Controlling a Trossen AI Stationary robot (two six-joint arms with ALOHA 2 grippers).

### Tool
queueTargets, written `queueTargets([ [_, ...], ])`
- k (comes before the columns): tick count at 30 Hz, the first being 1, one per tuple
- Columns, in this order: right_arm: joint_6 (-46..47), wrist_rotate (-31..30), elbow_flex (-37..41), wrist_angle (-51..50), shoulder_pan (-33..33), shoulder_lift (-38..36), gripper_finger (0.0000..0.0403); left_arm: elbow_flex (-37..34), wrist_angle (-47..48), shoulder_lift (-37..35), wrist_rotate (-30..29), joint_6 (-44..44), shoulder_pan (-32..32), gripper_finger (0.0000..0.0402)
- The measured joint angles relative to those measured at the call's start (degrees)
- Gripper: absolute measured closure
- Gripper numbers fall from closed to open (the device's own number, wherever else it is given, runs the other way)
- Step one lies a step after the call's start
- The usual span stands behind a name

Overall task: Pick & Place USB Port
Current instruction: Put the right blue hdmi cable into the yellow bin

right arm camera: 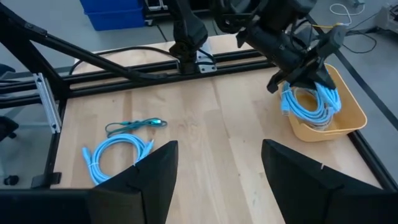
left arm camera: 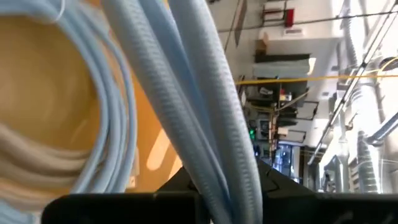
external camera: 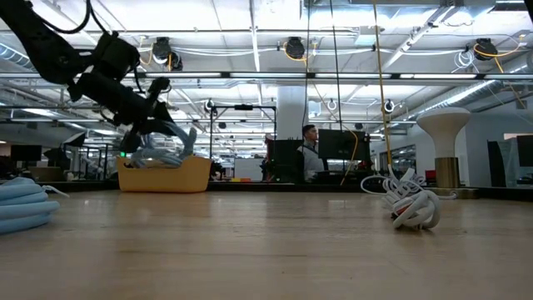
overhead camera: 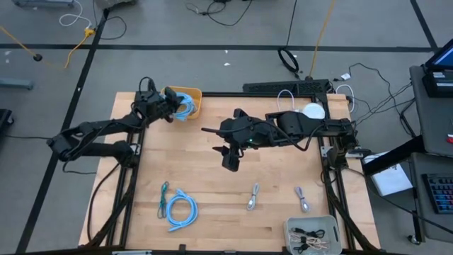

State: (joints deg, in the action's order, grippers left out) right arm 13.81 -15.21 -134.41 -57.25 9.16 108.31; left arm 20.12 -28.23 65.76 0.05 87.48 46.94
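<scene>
Pale blue cable (right arm camera: 309, 102) hangs bunched in my left gripper (overhead camera: 172, 108), which sits over the yellow bin (overhead camera: 195, 97) at the far left corner of the wooden table (overhead camera: 212, 184). In the left wrist view the ribbed blue strands (left arm camera: 205, 106) run straight down between the dark fingers, so I read the fingers as clamped on the cable, with the bin's orange-yellow inside (left arm camera: 37, 87) and more blue loops right behind them. From the low view the same bundle (external camera: 162, 148) dangles just above the bin (external camera: 164, 175).

My right gripper (overhead camera: 232, 157) is over the middle of the table, pointing down at bare wood. Its two fingers (right arm camera: 155, 168) stand wide apart with nothing between them.

At the near edge I see a second coil of blue cable (overhead camera: 181, 210) lying flat, with a thin teal cord (overhead camera: 164, 197) just beside it. To the right of those lie two short grey connector cables (overhead camera: 253, 197) and (overhead camera: 302, 199), apart from each other. A pale tray (overhead camera: 312, 227) at the near right corner holds small dark cables; I cannot tell which piece is the USB part. A white bundle of cord (external camera: 410, 204) lies at the far right.

I can read no label or writing anywhere.
</scene>
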Motion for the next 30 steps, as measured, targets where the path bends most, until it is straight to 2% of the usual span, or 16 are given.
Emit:
queueTargets([
  [7,-0.16,0.01,0.0,0.01,0.01,0.0,0.0179,0.0,-3.78,5.11,4.42,2.62,-0.62,0.0295],
  [13,-0.19,0.23,0.0,0.0,0.01,0.0,0.0179,0.01,-5.06,5.44,5.32,5.44,-1.0,0.0197],
  [17,-0.85,0.23,0.0,0.1,0.01,0.0,0.0179,0.02,-0.83,5.44,10.68,11.18,-0.83,0.0127],
  [20,-1.04,0.23,0.0,0.76,0.04,0.0,0.0179,0.02,0.88,5.49,14.95,14.65,-0.85,0.0089],
  [25,-1.56,0.16,0.0,1.64,0.87,0.0,0.0179,0.02,-0.74,5.44,19.0,17.8,-0.58,0.0076],
  [30,-1.7,0.21,0.0,2.04,1.52,0.0,0.0179,0.02,-5.27,5.4,24.36,18.12,-0.6,0.0113],
])
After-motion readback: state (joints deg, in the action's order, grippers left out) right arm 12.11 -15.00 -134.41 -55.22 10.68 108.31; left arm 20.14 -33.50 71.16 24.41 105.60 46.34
